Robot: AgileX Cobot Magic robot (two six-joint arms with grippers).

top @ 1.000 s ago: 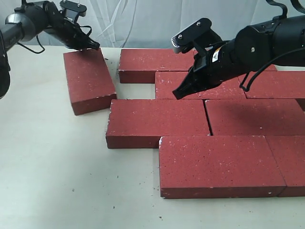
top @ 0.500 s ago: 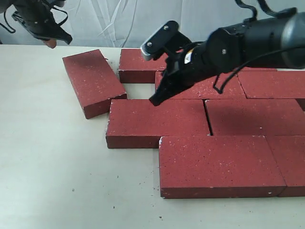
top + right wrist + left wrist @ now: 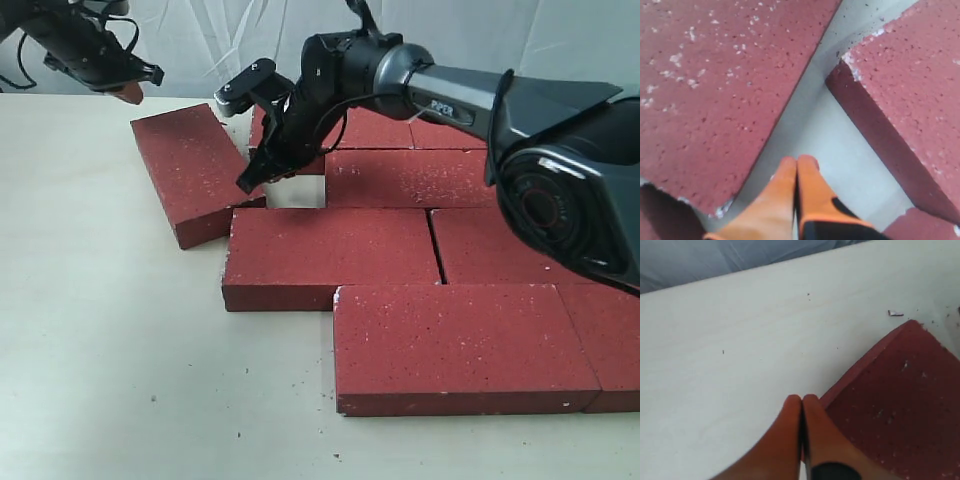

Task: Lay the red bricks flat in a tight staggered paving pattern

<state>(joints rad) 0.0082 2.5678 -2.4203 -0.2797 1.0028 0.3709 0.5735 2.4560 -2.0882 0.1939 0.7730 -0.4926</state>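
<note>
Several red bricks lie flat on the pale table. One loose red brick [image 3: 190,170] lies askew at the left, its near corner touching the paved rows [image 3: 330,255]. My right gripper [image 3: 250,183] is shut and empty, its tips low in the gap between that skewed brick and the back-row brick [image 3: 370,130]. The right wrist view shows the shut right gripper [image 3: 797,161] over bare table, with one brick [image 3: 715,90] on one side and another brick [image 3: 910,100] on the other. My left gripper [image 3: 128,92] hovers shut beyond the skewed brick's far corner. The left wrist view shows the left gripper [image 3: 801,399] holding nothing, beside that brick [image 3: 890,405].
The paved rows run to the right edge, with a front brick [image 3: 460,345] nearest the camera. Bare table [image 3: 100,330] spreads to the left and front, dotted with small crumbs. A grey cloth backdrop [image 3: 230,40] hangs behind the table.
My right arm has swept left across the rows, down into the gap beside the skewed brick. My left gripper has lifted off that brick's far corner. The brick turned slightly, then stayed.
</note>
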